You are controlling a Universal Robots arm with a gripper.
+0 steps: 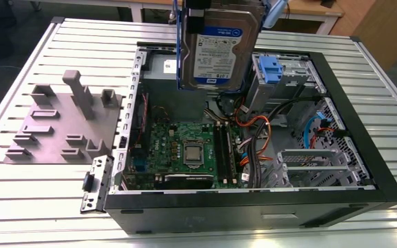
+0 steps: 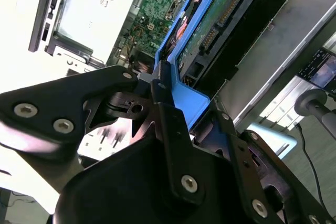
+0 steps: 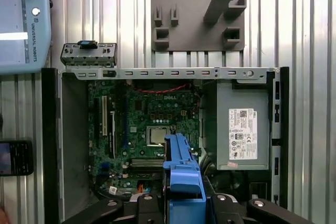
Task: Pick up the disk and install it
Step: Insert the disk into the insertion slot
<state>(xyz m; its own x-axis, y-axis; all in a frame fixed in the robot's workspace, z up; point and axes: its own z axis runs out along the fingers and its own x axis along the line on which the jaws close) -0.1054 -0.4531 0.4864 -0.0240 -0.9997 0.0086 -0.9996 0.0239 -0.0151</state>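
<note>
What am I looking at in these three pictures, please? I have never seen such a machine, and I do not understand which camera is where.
This is a robot arm working on an open computer case that lies on a slatted metal table. One picture comes from a camera standing off the arm; the other two cameras ride near its wrist. The arm's fingers are shut on the disk, a hard drive in blue rails, held above the case. Beside the case lies a grey holder plate.
</note>
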